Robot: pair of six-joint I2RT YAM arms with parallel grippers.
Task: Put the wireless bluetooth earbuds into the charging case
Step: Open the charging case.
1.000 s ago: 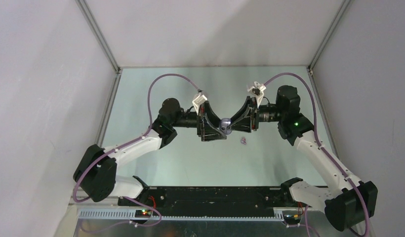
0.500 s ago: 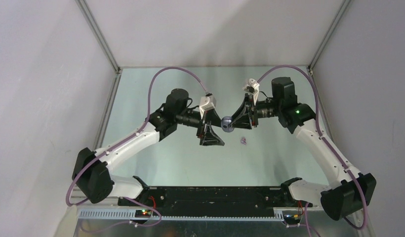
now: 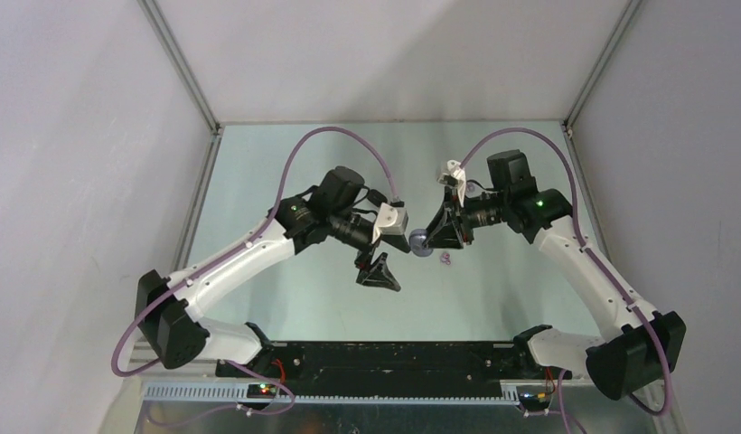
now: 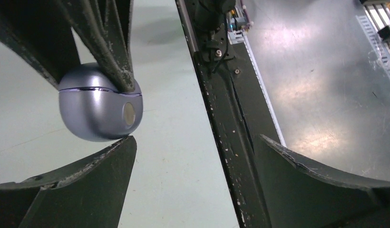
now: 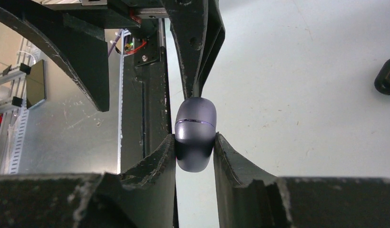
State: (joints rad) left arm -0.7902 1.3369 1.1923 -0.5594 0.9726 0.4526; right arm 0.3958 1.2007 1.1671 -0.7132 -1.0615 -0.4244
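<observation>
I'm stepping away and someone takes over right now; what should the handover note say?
Left gripper: open, empty, beside the case.
Right gripper: shut on the closed case.
Two purple earbuds lie on the table close by.
Done: case gripped.
Left: open the case, put the earbuds in.

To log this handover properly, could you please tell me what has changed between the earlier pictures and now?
The left pincer has let go of the charging case. It now stands open and has drawn back toward the near side. The right pincer has kept its grip and carried the case slightly to the right. The pale purple earbuds lie where they were.
</observation>
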